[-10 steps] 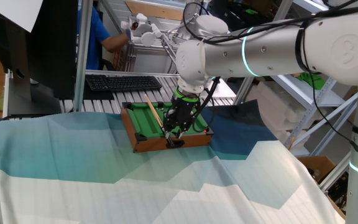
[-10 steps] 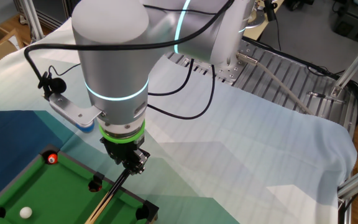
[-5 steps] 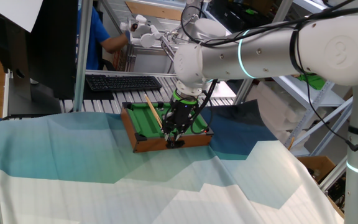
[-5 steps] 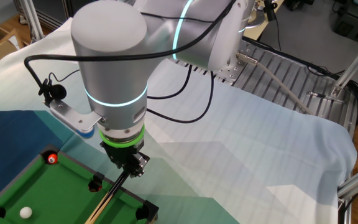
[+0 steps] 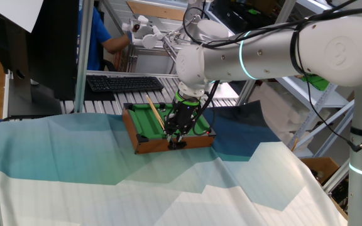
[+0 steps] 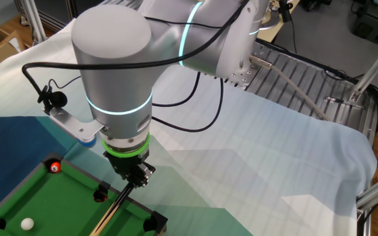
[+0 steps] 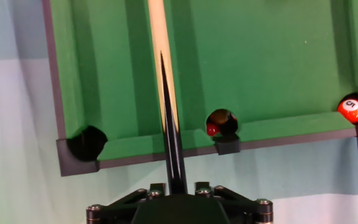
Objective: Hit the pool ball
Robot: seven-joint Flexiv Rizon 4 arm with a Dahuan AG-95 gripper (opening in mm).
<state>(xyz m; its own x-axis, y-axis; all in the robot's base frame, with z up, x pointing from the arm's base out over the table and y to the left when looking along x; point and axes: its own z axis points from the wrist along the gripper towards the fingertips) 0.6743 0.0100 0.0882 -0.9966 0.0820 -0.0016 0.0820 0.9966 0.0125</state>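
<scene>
Since a second ago the arm (image 6: 113, 85) has shifted slightly left in the view from above, its jaws narrowing around the cue (image 7: 166, 106).

cue (image 7: 166, 93) lying on pool table (image 7: 260, 62), ball (image 7: 351, 110) at corner pocket

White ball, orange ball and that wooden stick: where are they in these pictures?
white ball (image 6: 27, 223): other fixed view, its top.
orange ball (image 7: 351, 110): hand view, its numbered face.
wooden stick (image 7: 160, 56): hand view, pale shaft over the felt.
</scene>
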